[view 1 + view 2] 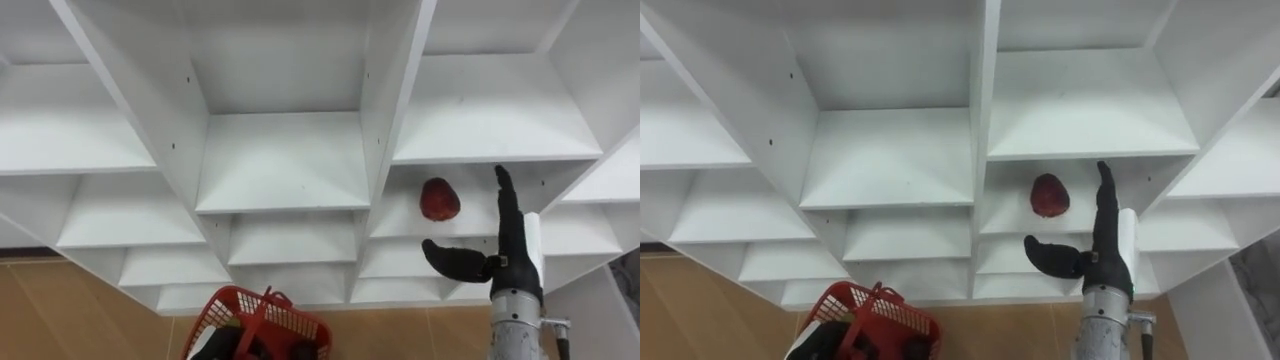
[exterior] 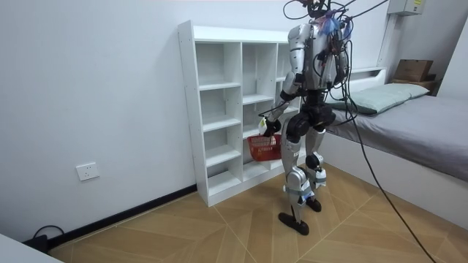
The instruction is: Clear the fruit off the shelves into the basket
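The red fruit [image 1: 439, 198] lies on a shelf in the closet's [image 1: 280, 160] right-hand column. The right hand [image 1: 512, 262] is raised before that compartment, fingers straight, thumb spread, holding nothing. A red basket [image 1: 290, 320] hangs low before the closet.

The white closet [image 1: 283, 160] of open compartments stands on the wood floor [image 2: 219, 226], its back against the wall [image 2: 95, 95]. A single dark red fruit [image 1: 439, 199] lies on a shelf board right of centre in the eye views, in the column beside the middle one
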Robot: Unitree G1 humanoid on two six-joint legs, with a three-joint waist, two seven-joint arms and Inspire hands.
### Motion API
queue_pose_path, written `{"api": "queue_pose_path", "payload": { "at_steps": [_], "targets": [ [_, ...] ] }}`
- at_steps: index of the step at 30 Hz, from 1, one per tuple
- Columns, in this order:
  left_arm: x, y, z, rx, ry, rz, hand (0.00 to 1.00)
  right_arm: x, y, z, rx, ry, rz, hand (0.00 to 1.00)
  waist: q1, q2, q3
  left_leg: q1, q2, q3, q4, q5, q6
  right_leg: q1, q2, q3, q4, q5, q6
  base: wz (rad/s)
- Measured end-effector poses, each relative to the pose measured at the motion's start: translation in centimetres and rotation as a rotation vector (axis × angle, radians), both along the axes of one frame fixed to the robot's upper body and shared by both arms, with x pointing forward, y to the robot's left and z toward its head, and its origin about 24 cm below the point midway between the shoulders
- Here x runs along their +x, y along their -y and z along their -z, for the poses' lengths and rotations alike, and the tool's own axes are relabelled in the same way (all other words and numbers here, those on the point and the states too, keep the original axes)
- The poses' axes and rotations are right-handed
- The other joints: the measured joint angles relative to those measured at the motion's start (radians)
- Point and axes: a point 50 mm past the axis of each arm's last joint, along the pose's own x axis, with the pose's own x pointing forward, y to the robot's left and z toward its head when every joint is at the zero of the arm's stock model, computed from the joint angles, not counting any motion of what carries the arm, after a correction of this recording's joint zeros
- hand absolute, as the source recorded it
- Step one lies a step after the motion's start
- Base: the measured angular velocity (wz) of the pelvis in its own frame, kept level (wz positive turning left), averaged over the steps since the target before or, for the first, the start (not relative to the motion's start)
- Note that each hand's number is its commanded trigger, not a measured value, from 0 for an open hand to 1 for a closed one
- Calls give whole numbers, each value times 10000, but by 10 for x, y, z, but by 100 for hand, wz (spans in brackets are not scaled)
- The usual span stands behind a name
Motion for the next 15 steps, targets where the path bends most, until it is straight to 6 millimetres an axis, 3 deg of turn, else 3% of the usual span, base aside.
{"api": "queue_pose_path", "payload": {
  "at_steps": [8,15],
  "targets": [
    [22,-4,-5,228,312,213,100,37,5,-6,-262,179,39,0,10,-76,40,-671,10,-3,224,5,4,-593,-29,-29,69,124,-34,0],
    [30,-11,-8,540,365,299,100,61,20,-21,-735,576,306,0,154,-344,128,-1357,15,0,412,6,5,-1217,-68,-88,170,165,-61,1]
  ]
}}
